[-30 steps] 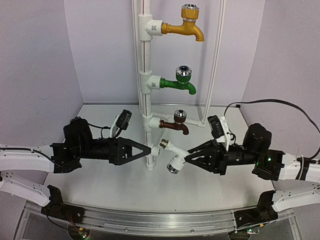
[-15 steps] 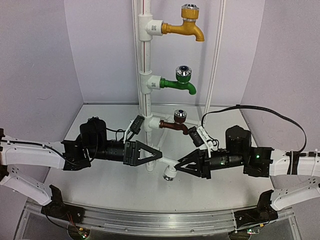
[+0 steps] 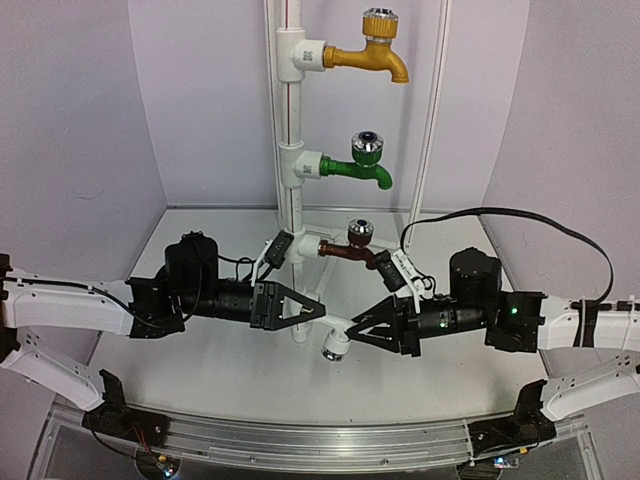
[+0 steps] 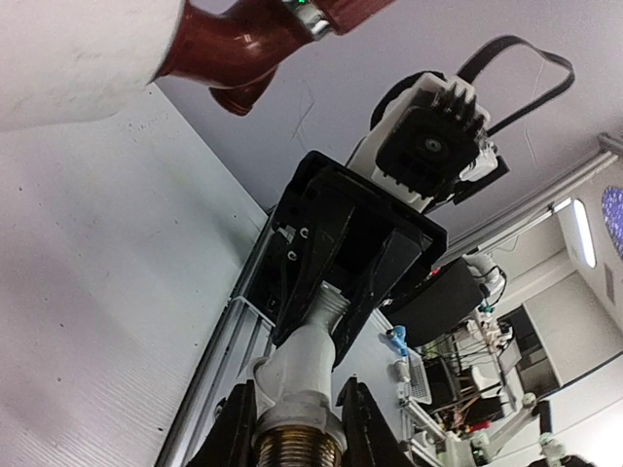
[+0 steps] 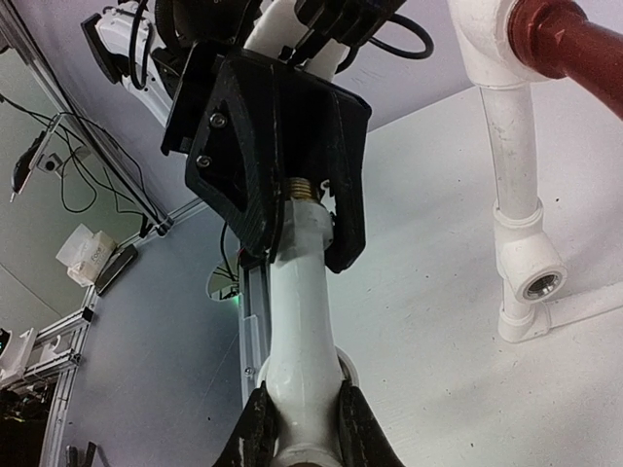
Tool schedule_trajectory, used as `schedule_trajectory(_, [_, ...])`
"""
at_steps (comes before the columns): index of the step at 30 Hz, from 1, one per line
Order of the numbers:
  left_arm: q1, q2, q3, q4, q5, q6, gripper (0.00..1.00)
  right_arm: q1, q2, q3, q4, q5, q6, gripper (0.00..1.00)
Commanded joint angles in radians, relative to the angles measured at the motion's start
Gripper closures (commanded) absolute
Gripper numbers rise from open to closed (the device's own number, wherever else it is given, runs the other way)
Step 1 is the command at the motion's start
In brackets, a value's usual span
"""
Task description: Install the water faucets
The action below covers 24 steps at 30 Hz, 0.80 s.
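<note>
Shifted to lower centre, left end effector (image 3: 324,312) and right end effector (image 3: 351,330) now both clamped on faucet (image 3: 334,346); likely regrasping before threading.

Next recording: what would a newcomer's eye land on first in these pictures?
A yellow faucet, a green faucet and a brown faucet are mounted one below another on the upright white pipe at centre back. Near the pipe's foot, the left claw and right claw meet nose to nose, both clamped on one white faucet.
</note>
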Motion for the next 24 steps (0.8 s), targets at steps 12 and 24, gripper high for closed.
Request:
schedule_trajectory(12, [-0.005, -0.101, -0.006, 0.113, -0.087, -0.045, 1.00, 0.010, 0.105, -0.087, 0.594, 0.028, 0.238, 0.24])
schedule_trajectory(24, [-0.005, -0.127, -0.037, 0.135, -0.097, -0.055, 1.00, 0.019, 0.238, -0.052, 0.826, 0.007, 0.315, 0.57])
